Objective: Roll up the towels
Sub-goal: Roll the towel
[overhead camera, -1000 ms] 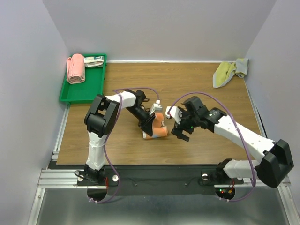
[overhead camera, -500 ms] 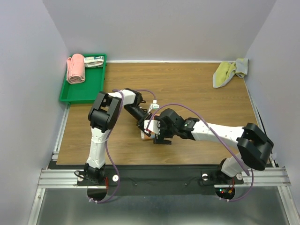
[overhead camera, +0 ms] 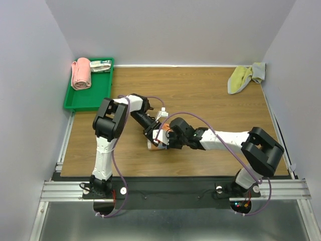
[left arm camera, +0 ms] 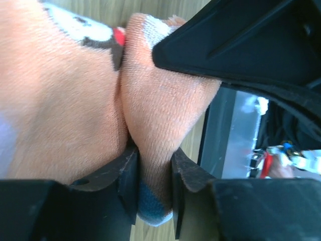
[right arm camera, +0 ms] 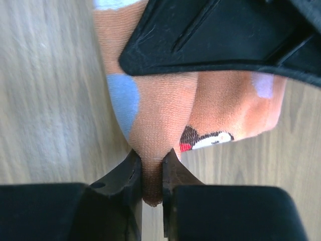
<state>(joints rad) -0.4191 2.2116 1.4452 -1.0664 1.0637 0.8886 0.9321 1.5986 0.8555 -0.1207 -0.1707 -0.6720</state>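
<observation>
The orange towel (overhead camera: 155, 146) lies bunched at the middle of the table, with pale, blue and dark markings on it (left arm camera: 75, 100) (right arm camera: 235, 110). My left gripper (overhead camera: 152, 134) reaches it from the far left and is shut on a fold of it (left arm camera: 154, 165). My right gripper (overhead camera: 163, 138) comes in from the right and is shut on another fold of the same towel (right arm camera: 150, 173). The two grippers sit close together over the cloth and hide most of it from above. The yellow-green towel (overhead camera: 244, 77), with its grey part, lies crumpled in the far right corner.
A green tray (overhead camera: 88, 99) stands at the far left and holds a pink towel roll (overhead camera: 81, 73) and a small white item (overhead camera: 101, 66). Walls close in the table on the left, back and right. A metal rail runs along the near edge.
The right arm swung left from open air to the orange towel, and its jaws closed on a fold. The left gripper kept hold and shifted slightly left with the towel.
</observation>
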